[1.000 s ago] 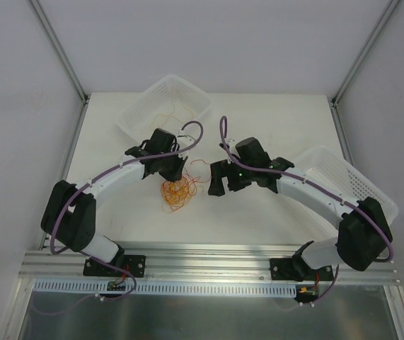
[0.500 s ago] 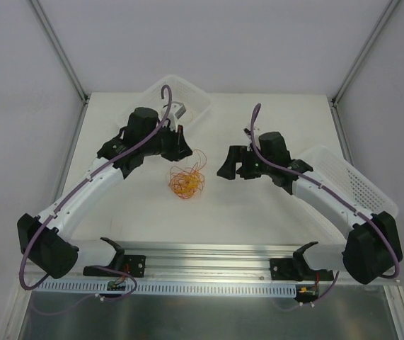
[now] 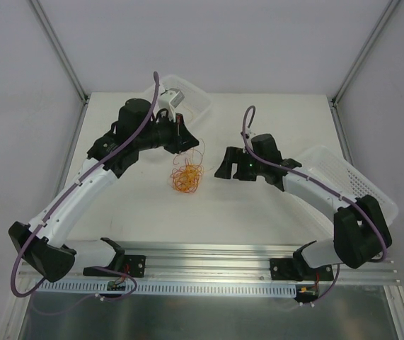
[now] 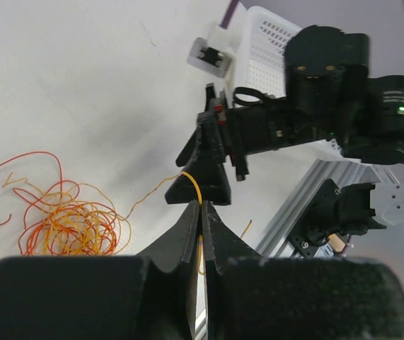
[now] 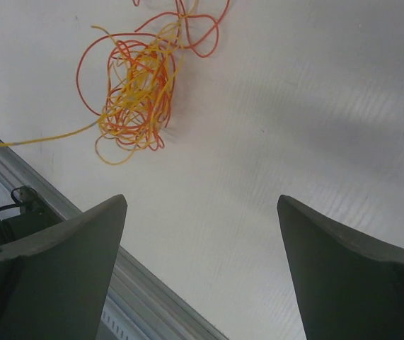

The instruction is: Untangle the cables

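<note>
The cables [image 3: 186,174] are a small knot of very thin orange, yellow and red loops near the middle of the white surface [image 3: 279,120], a little left of centre in the overhead view. In the left wrist view the knot [image 4: 71,223] sits at the lower left, with one red loop straying out toward the left edge. A single yellow strand arcs from it to the tips of the left claw [image 4: 202,211], which is clenched tight on that strand, its two fingers pressed together. From above, the left claw [image 3: 182,134] hangs just above and beyond the knot, with a few thin strands rising toward it. The right claw [image 3: 223,164] is near the knot on its right side, apart from it. In the right wrist view its dark fingers [image 5: 81,248] stand wide apart, released and with nothing between them. The knot [image 5: 141,85] lies at the upper left of that frame, with a yellow strand running off to the left edge. One white mesh basket [image 3: 198,103] stands at the top behind the left arm, and another [image 3: 354,177] at the right edge under the right arm.
</note>
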Available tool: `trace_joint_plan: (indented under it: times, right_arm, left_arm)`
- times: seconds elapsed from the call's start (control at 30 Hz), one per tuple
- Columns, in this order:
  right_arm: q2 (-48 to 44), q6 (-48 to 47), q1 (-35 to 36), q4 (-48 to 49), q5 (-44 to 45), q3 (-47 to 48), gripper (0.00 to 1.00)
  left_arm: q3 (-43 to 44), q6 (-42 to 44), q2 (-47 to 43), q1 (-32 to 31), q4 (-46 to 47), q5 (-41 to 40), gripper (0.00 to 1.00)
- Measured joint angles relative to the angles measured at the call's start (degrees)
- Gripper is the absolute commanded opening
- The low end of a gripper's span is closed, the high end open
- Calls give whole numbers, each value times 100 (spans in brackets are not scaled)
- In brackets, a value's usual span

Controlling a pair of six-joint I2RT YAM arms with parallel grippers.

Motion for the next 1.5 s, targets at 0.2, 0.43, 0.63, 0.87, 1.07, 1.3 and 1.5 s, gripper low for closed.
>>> trace_joint_plan:
  times: [0.2,0.43,0.63,0.87,1.07,1.3,1.5]
  right_arm:
    - [837,289,157,107,13,304,92]
    - [1587,772,442,610,-175,675,92]
    - [2096,1023,529,894,-278,953,89]
    - [2586,1123,651,1093,-328,1106,66]
    - [2771,1093,656,1078,-321,1095,22]
    - [2636,1029,442,1010,-186,737,1]
    - [1829,684,-192,352,361,175,1]
  left_arm:
    - [101,-59,-114,-37,-44,125,0]
    - [284,-96,-245,-42,-39,302,0]
    - [284,-120,-302,-79,-39,372,0]
    - [452,-186,-304,-116,-42,413,0]
    - [885,-149,-341,-116,-33,339,0]
    - [1292,83,-564,-114,-33,-203,0]
    - [1338,459,-942,59,-39,-1320,0]
